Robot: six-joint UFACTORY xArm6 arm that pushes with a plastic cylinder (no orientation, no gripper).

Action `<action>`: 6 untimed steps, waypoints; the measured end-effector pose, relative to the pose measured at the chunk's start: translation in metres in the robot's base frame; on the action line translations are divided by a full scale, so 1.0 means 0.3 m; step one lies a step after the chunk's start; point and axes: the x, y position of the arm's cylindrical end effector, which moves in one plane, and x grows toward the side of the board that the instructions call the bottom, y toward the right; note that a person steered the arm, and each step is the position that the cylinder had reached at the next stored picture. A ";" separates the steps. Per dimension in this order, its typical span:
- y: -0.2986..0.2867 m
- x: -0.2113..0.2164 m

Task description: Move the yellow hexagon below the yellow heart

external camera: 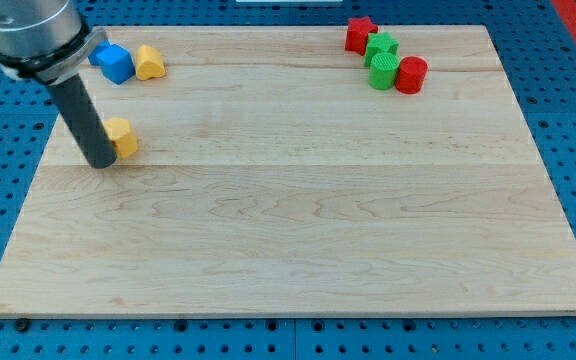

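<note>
The yellow hexagon (122,137) lies on the wooden board near the view's left, below and slightly left of the yellow heart (149,63). My tip (101,160) rests on the board, touching the hexagon's lower left side. The rod rises from the tip up to the view's top left corner and hides part of the hexagon's left edge.
A blue cube (114,62) sits just left of the yellow heart, with another blue block behind it hidden by the arm. At the top right a red star (360,33), two green blocks (382,60) and a red cylinder (411,75) cluster together.
</note>
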 end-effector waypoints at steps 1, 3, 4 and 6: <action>0.017 -0.027; 0.044 -0.232; 0.015 -0.326; 0.096 -0.266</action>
